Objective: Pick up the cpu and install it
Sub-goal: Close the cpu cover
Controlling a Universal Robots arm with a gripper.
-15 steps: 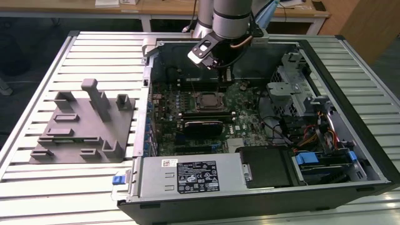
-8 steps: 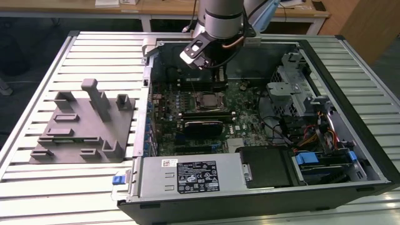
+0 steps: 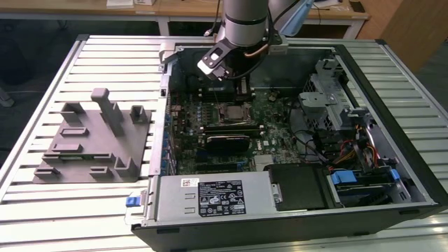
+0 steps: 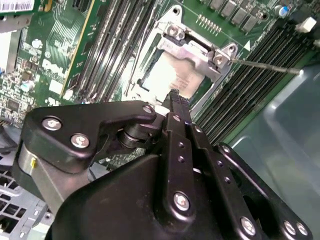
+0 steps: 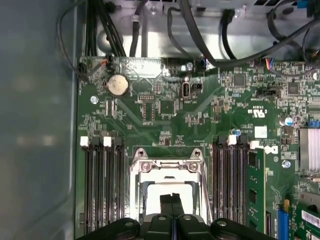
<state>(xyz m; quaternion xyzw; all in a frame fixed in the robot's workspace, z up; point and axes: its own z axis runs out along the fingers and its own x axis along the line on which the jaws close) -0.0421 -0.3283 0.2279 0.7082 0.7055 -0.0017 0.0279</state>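
Showing the gripper (image 4: pixel 175 96) poised directly above the socket (image 5: pixel 167 165) on the motherboard (image 5: pixel 165 120) of an open computer case (image 3: pixel 294 226). Both wrist views show its two black fingers pressed flat together, with nothing visible between them. The cpu (image 4: pixel 167 75) lies level inside the socket's metal frame, a pale square showing on either side of the fingertips. It appears apart from the fingers rather than held by them. Lying flat and square to the frame, the chip looks seated, so the placing appears done. Memory slots (image 5: pixel 102 185) flank the socket on two sides, which leaves a narrow approach from straight above. A thin lever rod (image 4: pixel 260 65) juts from one socket corner; whether it is latched cannot be told.
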